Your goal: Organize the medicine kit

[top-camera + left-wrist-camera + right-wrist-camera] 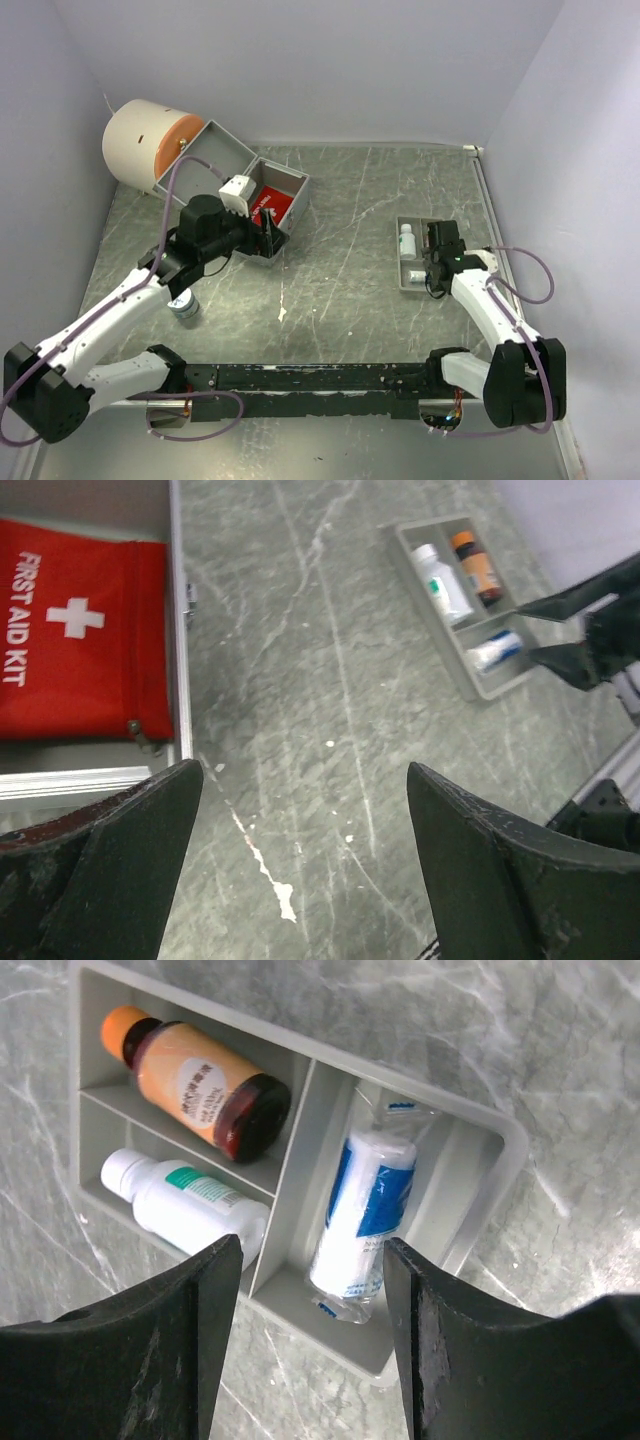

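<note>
Red pouch (80, 640) in grey case (178, 630), just beside left gripper (302, 775)

amber bottle (200, 1090), white bottle (190, 1200), wrapped roll (365, 1210), tray (506, 1160)

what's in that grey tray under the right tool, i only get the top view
observer: An orange-capped brown bottle lies in the tray, in the slot next to the white bottle.
operator: holding anything
observer: No, the right tool is open; a wrapped white-and-blue roll lies in the tray below it.
operator: and the red thing on the left
observer: A pouch printed FIRST AID KIT, lying flat in the open case.
</note>
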`<state>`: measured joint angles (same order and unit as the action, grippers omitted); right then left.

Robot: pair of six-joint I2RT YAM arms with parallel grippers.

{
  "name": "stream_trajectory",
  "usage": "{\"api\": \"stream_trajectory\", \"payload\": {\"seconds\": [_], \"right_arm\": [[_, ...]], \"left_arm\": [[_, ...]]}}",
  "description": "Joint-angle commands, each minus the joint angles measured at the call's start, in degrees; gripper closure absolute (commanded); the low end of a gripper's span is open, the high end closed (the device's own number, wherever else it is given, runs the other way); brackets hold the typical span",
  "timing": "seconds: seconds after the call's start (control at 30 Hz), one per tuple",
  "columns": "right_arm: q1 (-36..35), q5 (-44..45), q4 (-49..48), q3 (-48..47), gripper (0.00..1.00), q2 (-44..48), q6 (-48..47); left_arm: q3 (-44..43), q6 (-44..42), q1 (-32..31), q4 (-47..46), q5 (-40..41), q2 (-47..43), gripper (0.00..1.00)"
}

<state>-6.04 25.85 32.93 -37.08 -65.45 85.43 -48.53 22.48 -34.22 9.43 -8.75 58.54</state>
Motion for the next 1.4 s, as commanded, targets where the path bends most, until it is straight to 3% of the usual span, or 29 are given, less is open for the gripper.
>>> {"api": "stream_trajectory", "payload": {"seconds": [0.0, 0.2, 0.33, 0.53, 0.7, 0.77, 0.9, 1.07, 1.13, 1.23, 1.37], "right_arm": [[0.47, 2.16, -2.14, -1.90, 0.42, 2.21, -13.42], [0.42, -4.41, -14.17, -1.48, 0.49, 1.91, -33.51], [0.48, -6.31, -16.42, -3.38, 0.49, -0.44, -40.54], [0.58, -9.33, -19.40, -6.07, 0.48, -5.10, -50.11], [0.52, -11.97, -20.90, -6.69, 0.48, -7.61, -51.91], [0.55, -12.62, -21.07, -6.87, 0.49, -8.51, -51.98], [0.64, -11.25, -19.38, -8.93, 0.49, -11.50, -52.09], [0.90, -11.61, -20.01, -12.03, 0.50, -15.85, -57.00], [1.14, -11.71, -18.61, -13.62, 0.56, -18.64, -58.68], [1.34, -9.57, -16.63, -15.25, 0.75, -21.95, -60.07], [1.94, -8.12, -16.39, -14.95, 0.79, -23.17, -61.57]], "left_arm": [[-6.10, -0.24, -0.23, 6.32, 7.69, 4.97, 0.07], [-15.60, 2.00, -0.15, 13.66, 14.47, 18.45, 0.14], [-24.57, 1.37, -0.14, 18.39, 12.90, 28.77, 0.19], [-29.31, 1.90, -0.15, 20.62, 12.35, 37.41, 0.34], [-29.14, 1.61, -0.09, 21.05, 13.57, 39.64, 0.40], [-28.99, 0.96, -0.13, 20.98, 12.49, 40.16, 0.49], [-28.81, -0.94, -0.23, 19.71, 2.35, 40.59, 0.65], [-27.82, -0.96, -0.39, 18.29, -2.90, 39.86, 0.72], [-27.36, -0.82, -0.61, 18.18, -4.24, 39.72, 0.74], [-26.42, 0.22, -1.64, 17.49, -5.99, 39.49, 0.74], [-25.42, 2.03, -3.58, 16.12, -6.90, 39.06, 0.73]]}}
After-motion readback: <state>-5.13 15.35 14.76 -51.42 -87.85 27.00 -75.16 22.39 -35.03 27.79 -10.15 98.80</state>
